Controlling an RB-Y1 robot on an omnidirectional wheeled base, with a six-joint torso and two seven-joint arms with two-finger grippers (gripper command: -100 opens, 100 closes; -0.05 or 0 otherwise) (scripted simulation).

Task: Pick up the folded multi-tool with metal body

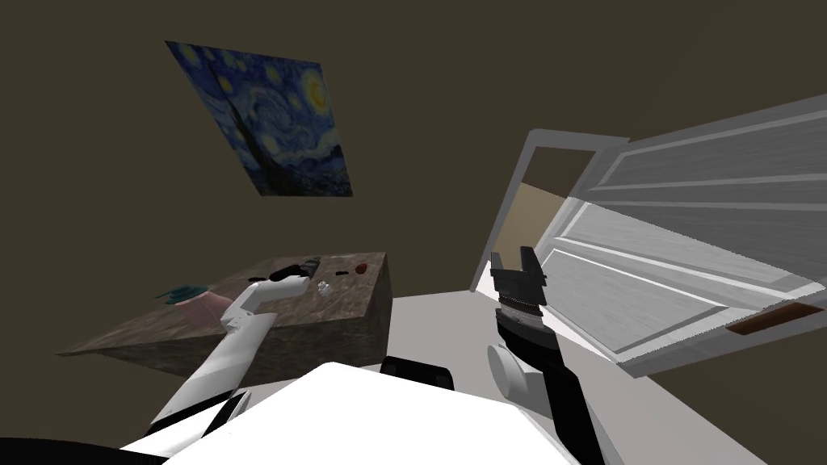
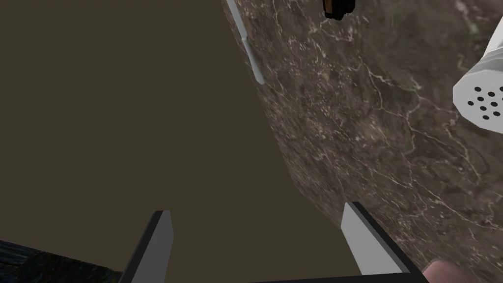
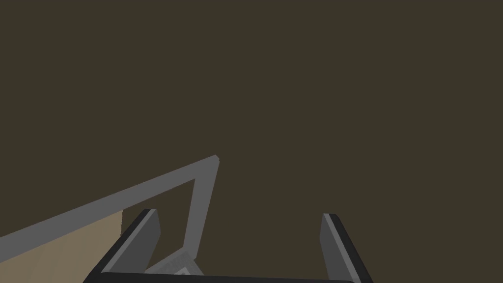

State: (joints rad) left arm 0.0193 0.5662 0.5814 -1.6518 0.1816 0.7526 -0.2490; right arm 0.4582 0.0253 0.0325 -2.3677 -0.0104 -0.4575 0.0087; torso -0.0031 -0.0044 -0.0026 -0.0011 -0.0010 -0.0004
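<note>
One wide-spread, empty left gripper (image 2: 256, 210) above marbled tabletop (image 2: 373, 127)

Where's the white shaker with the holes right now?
The white shaker is on the marbled brown table, just right of the left arm in the head view, slightly ahead of the open left gripper.

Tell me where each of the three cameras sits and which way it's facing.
Head view: on the head, looking steeply down and forward at the marbled table, painting and open door; both forearms show.
Left wrist view: on the left hand, along the open left gripper toward the table's wall-side edge and a white shaker.
Right wrist view: on the raised right hand, open right gripper facing wall and door frame.
Shared: head and left wrist views both show table and shaker.
</note>
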